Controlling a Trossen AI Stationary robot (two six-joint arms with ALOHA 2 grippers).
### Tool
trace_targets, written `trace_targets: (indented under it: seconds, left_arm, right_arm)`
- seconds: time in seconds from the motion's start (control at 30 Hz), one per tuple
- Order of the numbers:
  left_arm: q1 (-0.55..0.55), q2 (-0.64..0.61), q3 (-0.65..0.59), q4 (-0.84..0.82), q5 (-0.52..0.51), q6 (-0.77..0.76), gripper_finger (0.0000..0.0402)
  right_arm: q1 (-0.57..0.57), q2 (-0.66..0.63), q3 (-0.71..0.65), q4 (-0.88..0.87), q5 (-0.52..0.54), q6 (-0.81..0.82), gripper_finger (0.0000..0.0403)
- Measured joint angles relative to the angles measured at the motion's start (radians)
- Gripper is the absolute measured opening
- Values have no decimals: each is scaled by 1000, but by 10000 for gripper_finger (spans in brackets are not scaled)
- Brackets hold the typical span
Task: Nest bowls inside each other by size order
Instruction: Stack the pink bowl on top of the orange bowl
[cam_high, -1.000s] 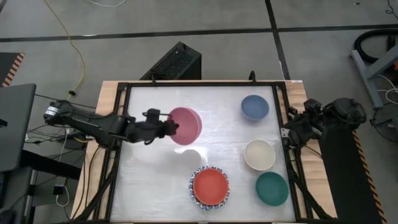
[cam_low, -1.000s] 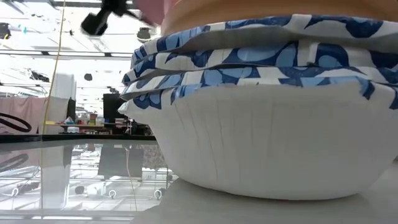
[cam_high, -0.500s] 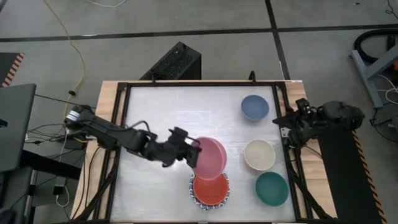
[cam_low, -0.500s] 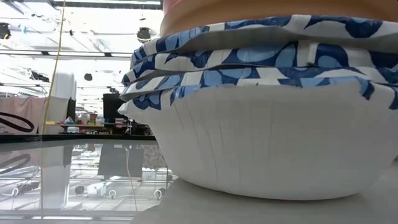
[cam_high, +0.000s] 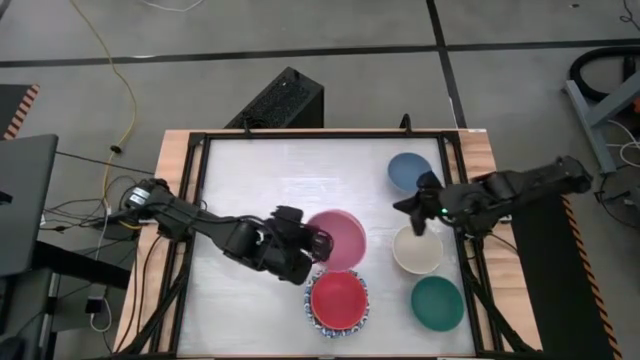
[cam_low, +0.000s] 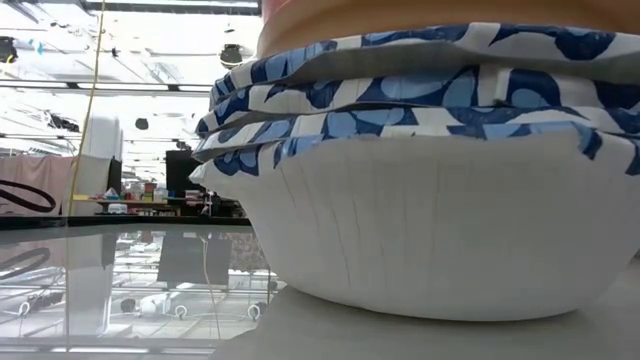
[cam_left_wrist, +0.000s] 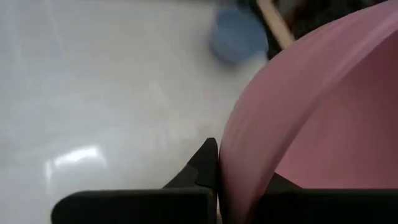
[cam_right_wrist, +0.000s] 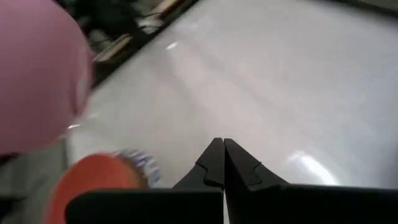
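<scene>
Pink round bowl (cam_high: 337, 238) is pinched by its rim in my left gripper (cam_high: 316, 243), held just above and beside the stack of white blue-rimmed bowls (cam_high: 362, 314) with the red bowl (cam_high: 338, 299) on top. My right gripper (cam_high: 418, 208), fingers pressed together on nothing, sits between the blue bowl (cam_high: 404, 170) and the cream bowl (cam_high: 416, 250); the teal bowl (cam_high: 437, 303) lies nearer me. I judge the risk is releasing off-centre: the tilted pink bowl could catch the red rim and slide onto the glossy white table (cam_high: 250, 190).
</scene>
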Motion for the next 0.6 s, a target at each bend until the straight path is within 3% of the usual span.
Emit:
trace_targets:
  seconds: [0.13,0.4,0.6]
  left_arm:
    - [7,-3,1,-76,-170,-61,0]
    - [77,30,0,-180,-214,5,0]
    - [109,42,1,-270,-270,4,0]
  right_arm:
    - [2,162,129,-65,126,-64,13]
    - [-15,409,307,-75,195,-183,16]
    - [-9,456,337,-85,337,-201,16]
